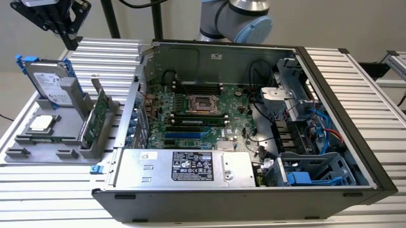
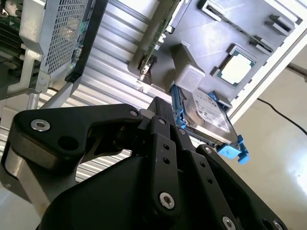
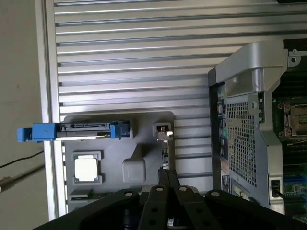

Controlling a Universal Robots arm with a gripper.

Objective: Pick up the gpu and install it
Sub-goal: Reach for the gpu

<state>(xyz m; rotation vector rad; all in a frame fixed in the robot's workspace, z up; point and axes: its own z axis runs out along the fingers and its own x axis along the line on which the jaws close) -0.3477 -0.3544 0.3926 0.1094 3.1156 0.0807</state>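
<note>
Your pincer hangs high over the far corner of the table at the exterior view's left, above and beyond the tray. It looks closed, fingertips together, with nothing between them; both wrist views show the same pinched tip.

The gpu stands on its long edge in a slot of the tray, green face away from the drive, which stands upright in the neighbouring slot. Its silver bracket rises at the far end. The card is just beside the open case and well apart from the pincer. In the first wrist view you look almost straight down on it, so it reads as a thin line with the bracket at one end, just ahead of the tip.

By my reading you are at the approach, before any pick: the card sits untouched in its slot and nothing is in the case's expansion slots. A grasp here calls for parted jaws, turned to straddle the card's thin top edge, clear of the drive and the bracket.
</note>
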